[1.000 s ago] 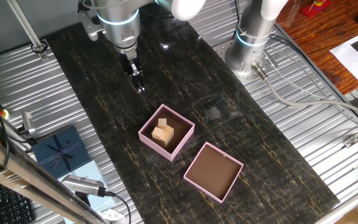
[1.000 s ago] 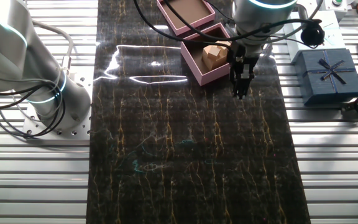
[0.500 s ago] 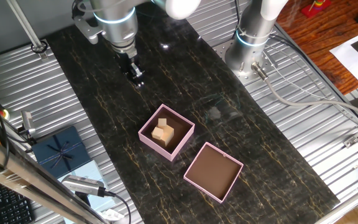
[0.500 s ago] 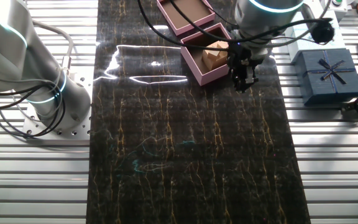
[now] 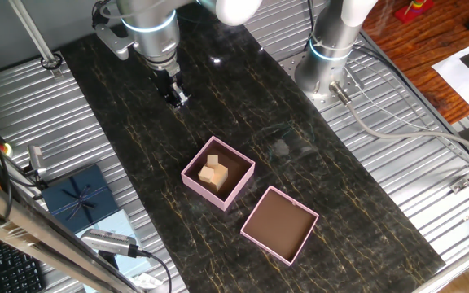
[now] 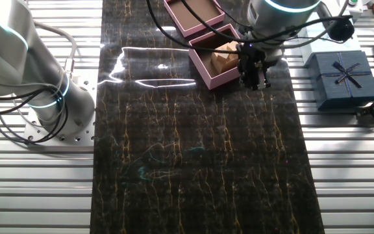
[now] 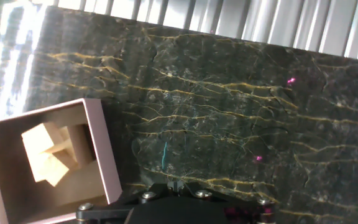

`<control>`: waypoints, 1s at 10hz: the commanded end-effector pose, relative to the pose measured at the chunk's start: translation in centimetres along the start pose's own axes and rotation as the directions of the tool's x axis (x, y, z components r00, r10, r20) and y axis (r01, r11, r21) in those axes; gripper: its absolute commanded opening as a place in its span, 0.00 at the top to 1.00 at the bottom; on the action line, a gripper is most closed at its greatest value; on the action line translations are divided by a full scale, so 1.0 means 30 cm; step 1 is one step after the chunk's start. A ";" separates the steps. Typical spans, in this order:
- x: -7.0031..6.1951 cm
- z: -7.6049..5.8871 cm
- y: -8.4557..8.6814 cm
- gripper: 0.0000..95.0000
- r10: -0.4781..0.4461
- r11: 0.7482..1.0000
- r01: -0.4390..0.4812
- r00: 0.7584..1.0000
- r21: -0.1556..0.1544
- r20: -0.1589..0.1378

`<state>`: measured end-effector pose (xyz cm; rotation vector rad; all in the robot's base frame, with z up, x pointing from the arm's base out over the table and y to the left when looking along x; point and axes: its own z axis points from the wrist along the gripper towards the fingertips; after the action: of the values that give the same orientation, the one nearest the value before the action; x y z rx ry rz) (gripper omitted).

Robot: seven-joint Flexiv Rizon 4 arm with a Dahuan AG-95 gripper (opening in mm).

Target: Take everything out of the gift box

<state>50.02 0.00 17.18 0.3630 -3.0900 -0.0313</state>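
Observation:
The pink gift box [image 5: 202,189] stands mid-table with several light tan wooden blocks [image 5: 213,172] piled inside. It also shows in the other fixed view [image 6: 218,79] with its blocks [image 6: 223,57], and at the lower left of the hand view [image 7: 107,155] with its blocks [image 7: 50,155]. My gripper [image 5: 177,98] hangs over bare tabletop beside the box, apart from it, and holds nothing. In the other fixed view the gripper [image 6: 253,82] is just right of the box's corner. In the hand view the gripper [image 7: 176,185] has its jaws closed together.
The shallow pink lid tray [image 5: 279,225] lies open next to the gift box, also in the other fixed view [image 6: 193,14]. A dark blue ribboned box [image 5: 76,198] sits off the dark mat on the ribbed metal. A second robot base [image 5: 324,61] stands at the far edge.
The gripper has shifted upward in both fixed views, lifting away from the tabletop beside the box. The box, blocks and lid have not moved.

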 end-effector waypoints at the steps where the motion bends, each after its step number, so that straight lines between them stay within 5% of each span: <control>1: 0.001 -0.001 0.001 1.00 0.021 1.000 -0.021 1.000 -0.002 0.001; 10: 0.001 -0.001 0.001 1.00 0.033 0.999 -0.033 0.999 -0.019 -0.015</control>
<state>49.82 -0.01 17.32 0.3005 -3.0820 -0.0800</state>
